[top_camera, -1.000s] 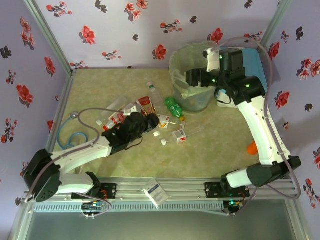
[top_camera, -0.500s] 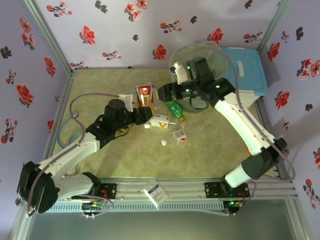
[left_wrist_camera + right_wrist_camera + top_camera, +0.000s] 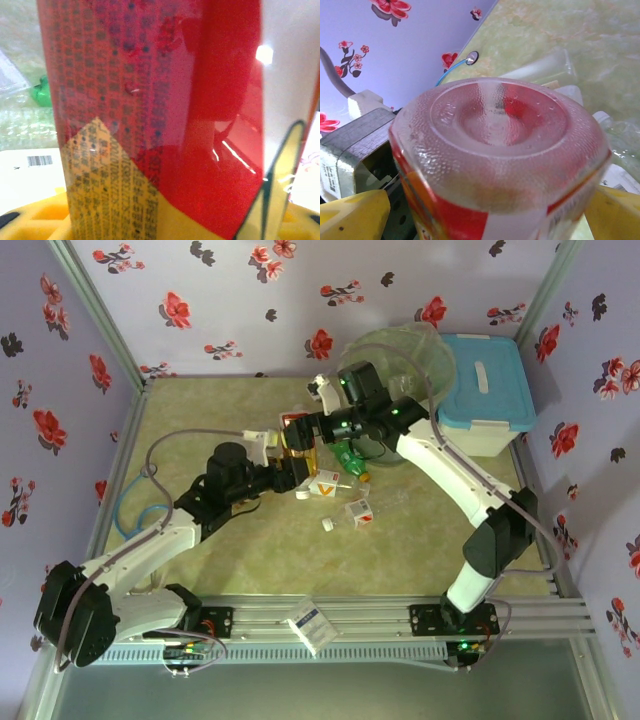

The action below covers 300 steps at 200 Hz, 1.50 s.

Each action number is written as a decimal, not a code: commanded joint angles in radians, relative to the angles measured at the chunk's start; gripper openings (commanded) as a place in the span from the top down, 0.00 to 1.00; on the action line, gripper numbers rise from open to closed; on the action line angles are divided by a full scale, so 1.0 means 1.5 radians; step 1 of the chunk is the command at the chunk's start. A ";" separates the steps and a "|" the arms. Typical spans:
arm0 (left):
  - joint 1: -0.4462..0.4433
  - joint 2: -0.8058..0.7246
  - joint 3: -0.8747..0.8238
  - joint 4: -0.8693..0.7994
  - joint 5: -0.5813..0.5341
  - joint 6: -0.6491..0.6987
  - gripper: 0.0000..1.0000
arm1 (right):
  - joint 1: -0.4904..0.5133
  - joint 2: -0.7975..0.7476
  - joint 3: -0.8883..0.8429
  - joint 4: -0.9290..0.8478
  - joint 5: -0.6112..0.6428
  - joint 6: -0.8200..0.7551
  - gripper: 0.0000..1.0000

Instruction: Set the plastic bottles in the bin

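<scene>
Bottle pinched crosswise at its red label by left gripper; base points straight at right gripper, whose fingers stand spread either side of it.

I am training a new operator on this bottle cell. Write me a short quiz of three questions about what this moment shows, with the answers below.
1. True or false: the left claw holds the red-labelled bottle up off the table.
2. The box beside the bin has a lid of which colour? A blue, B red, C yellow.
3. Which end of the red-labelled bottle faces the right claw?

Key
1. True.
2. A.
3. Its base, which sits between the two yellow fingers.
</scene>
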<state>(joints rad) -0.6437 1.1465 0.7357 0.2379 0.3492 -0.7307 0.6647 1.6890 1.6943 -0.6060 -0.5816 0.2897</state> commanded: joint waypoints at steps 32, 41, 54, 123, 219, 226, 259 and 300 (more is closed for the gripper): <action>0.033 -0.001 -0.036 0.156 0.072 -0.097 0.65 | -0.021 0.037 0.027 0.022 -0.071 0.028 0.12; 0.033 -0.004 -0.043 0.167 0.073 -0.103 0.65 | -0.022 0.038 0.027 0.028 -0.076 0.032 0.15; 0.034 -0.004 -0.044 0.166 0.074 -0.104 0.65 | -0.023 0.039 0.031 0.036 -0.081 0.038 0.21; 0.038 -0.001 -0.056 0.160 0.075 -0.096 0.30 | -0.038 0.038 0.063 0.042 -0.071 0.042 0.37; 0.058 -0.054 -0.092 0.127 0.071 -0.102 0.09 | -0.157 0.044 0.280 -0.040 0.145 -0.040 0.38; 0.062 -0.059 -0.094 0.125 0.071 -0.105 0.09 | -0.171 0.046 0.296 -0.046 0.174 -0.049 0.38; 0.074 -0.075 -0.107 0.114 0.070 -0.106 0.09 | -0.234 0.049 0.324 -0.027 0.274 -0.061 0.38; 0.081 -0.103 -0.124 0.079 0.059 -0.106 0.09 | -0.280 0.120 0.420 -0.109 0.445 -0.144 0.38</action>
<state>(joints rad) -0.5350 1.0328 0.5701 0.3958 0.4454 -0.8852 0.2680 1.8023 2.2395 -0.6903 -0.1184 0.1764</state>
